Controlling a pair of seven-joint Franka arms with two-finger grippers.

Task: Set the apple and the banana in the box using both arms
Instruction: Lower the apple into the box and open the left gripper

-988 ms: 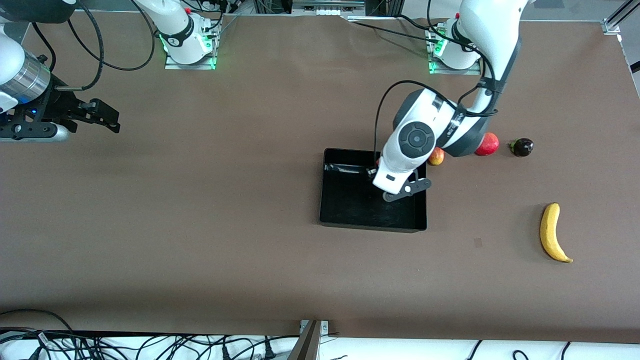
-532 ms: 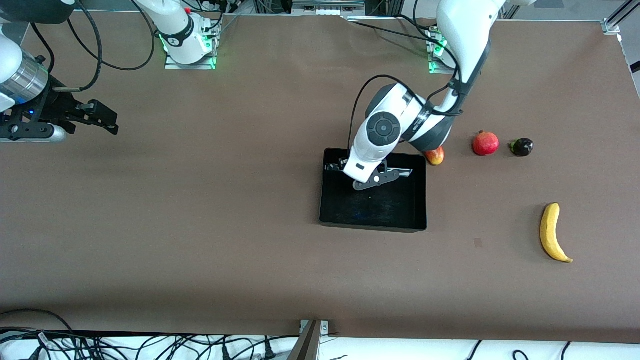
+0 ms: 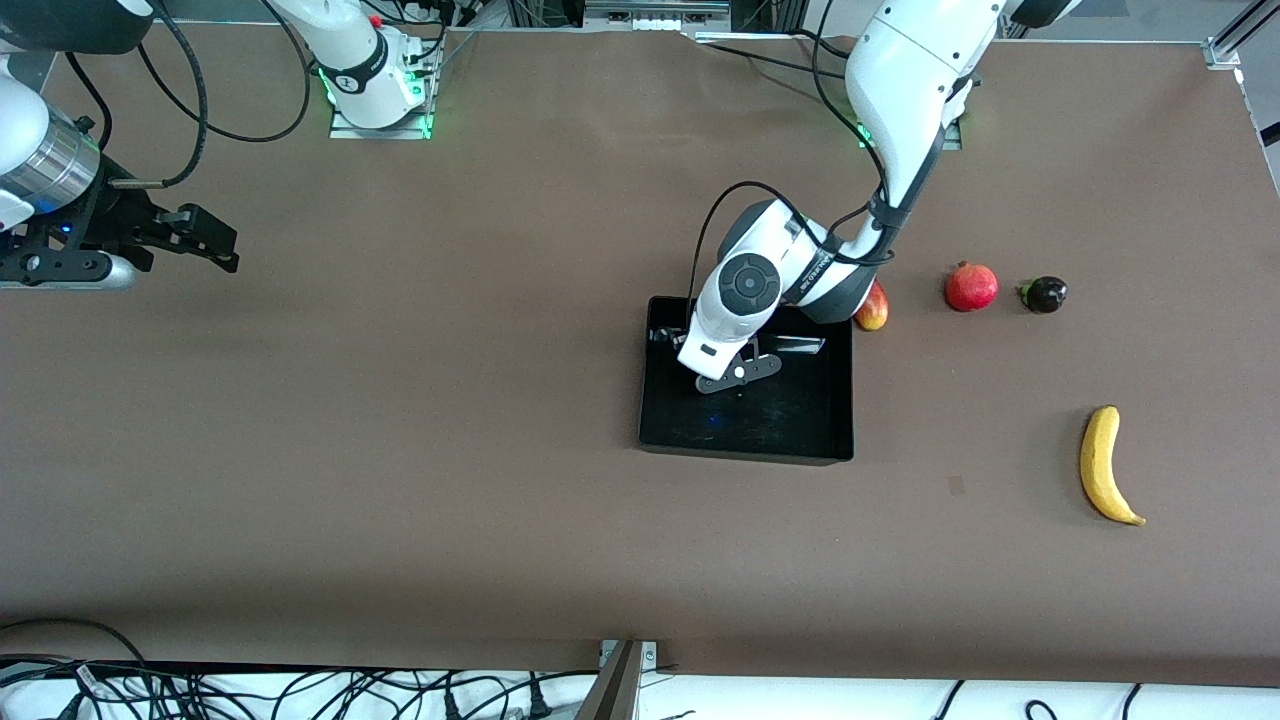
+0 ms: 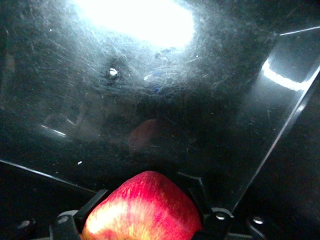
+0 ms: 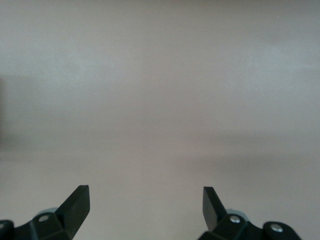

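We found the broad brown paper-covered table (image 3: 400,450) carrying the whole set-up, with loose black cables (image 3: 300,690) along its edge nearest the front camera. The rectangular glossy black plastic box (image 3: 745,445) sat mid-table and, as far as we could see, held no fruit on its floor. Over it hung the left gripper (image 4: 142,222), clamped on the small round red apple (image 4: 145,207), not yet released. The right gripper (image 5: 146,205), jaws apart and empty, waited over the right arm's end of the table. The long curved yellow banana (image 3: 1105,465) lay untouched toward the left arm's end, well apart from the box. We judged neither placement complete.
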